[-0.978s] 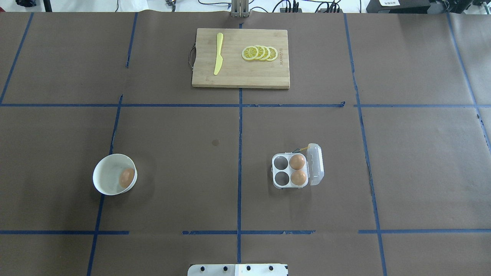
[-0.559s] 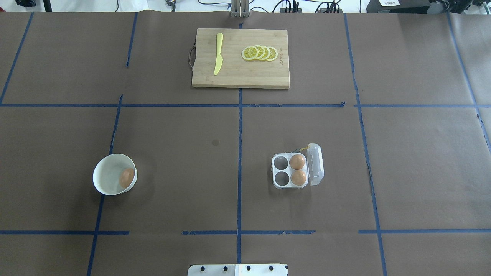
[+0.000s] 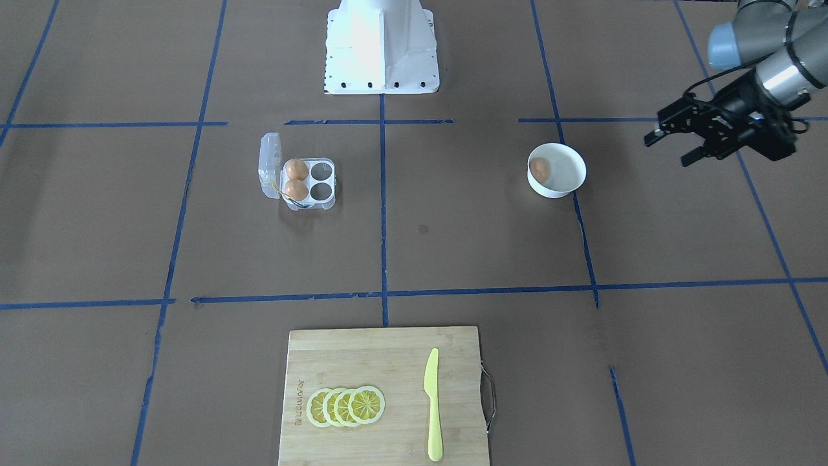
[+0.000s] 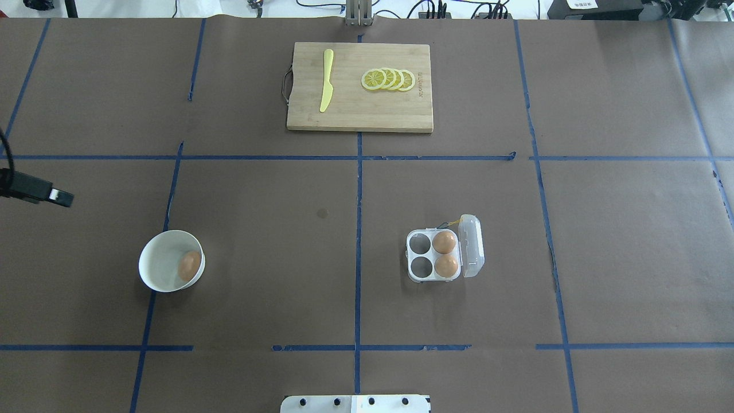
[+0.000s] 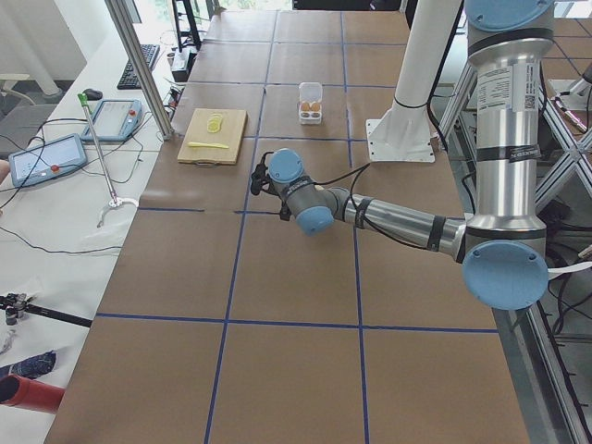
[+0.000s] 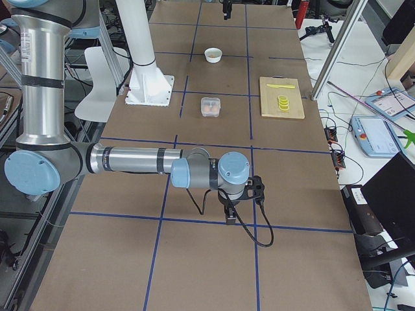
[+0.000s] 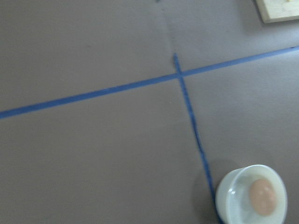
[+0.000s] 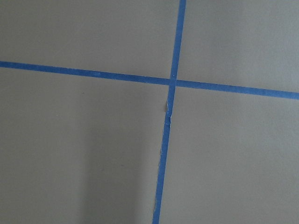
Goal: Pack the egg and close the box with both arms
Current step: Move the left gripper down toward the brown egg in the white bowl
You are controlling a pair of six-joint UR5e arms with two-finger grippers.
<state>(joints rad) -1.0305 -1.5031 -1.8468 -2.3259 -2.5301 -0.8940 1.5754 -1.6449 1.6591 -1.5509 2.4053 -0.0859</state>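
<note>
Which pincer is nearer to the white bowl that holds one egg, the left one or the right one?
Left. The left pincer hovers a little beyond the bowl on the robot's left; the right pincer hangs far off on the robot's right.

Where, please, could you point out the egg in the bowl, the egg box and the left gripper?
the egg (image 4: 190, 266): overhead view, on the middle of its shell.
the box (image 4: 433, 254): overhead view, on the ridge between its four cells.
left gripper (image 3: 666, 152): front-facing view, midway between its open jaws.
</note>
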